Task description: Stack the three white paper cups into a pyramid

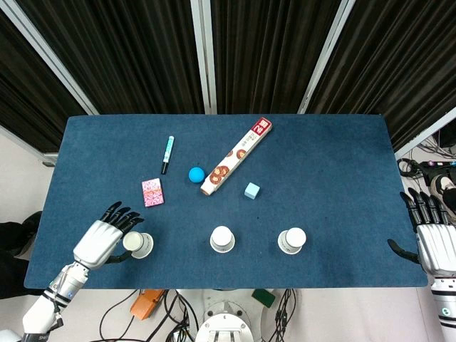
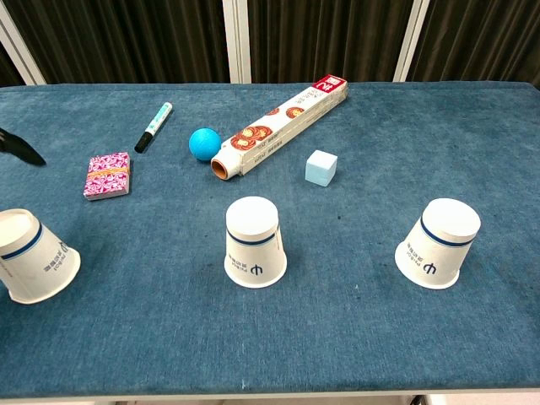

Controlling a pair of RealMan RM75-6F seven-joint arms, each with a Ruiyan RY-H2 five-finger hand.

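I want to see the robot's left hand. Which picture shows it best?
The head view. There the whole left hand shows, fingers spread, right beside the leftmost cup. The chest view catches only a dark fingertip at its left edge, above that cup.

Robot lab, black curtains (image 1: 142, 50), floor cables (image 1: 153, 313)

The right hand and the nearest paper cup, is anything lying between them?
No. In the head view, only bare blue tablecloth lies between the right hand, at the table's edge, and the right cup.
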